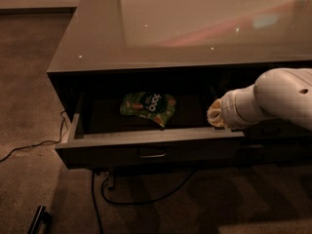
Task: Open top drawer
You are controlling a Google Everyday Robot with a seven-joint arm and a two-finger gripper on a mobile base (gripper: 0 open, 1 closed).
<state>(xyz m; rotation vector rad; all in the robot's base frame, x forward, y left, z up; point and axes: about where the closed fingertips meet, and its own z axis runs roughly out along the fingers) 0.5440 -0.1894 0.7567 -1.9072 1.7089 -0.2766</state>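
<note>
Green snack bag (148, 106) in open top drawer (107, 150), gripper (215, 114) at its right rim, grip unreadable, cable (94, 199) beneath.

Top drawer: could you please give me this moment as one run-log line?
top drawer: open | inside: green snack bag | tool: at drawer's right end, just above its front edge | pull: not held
</note>
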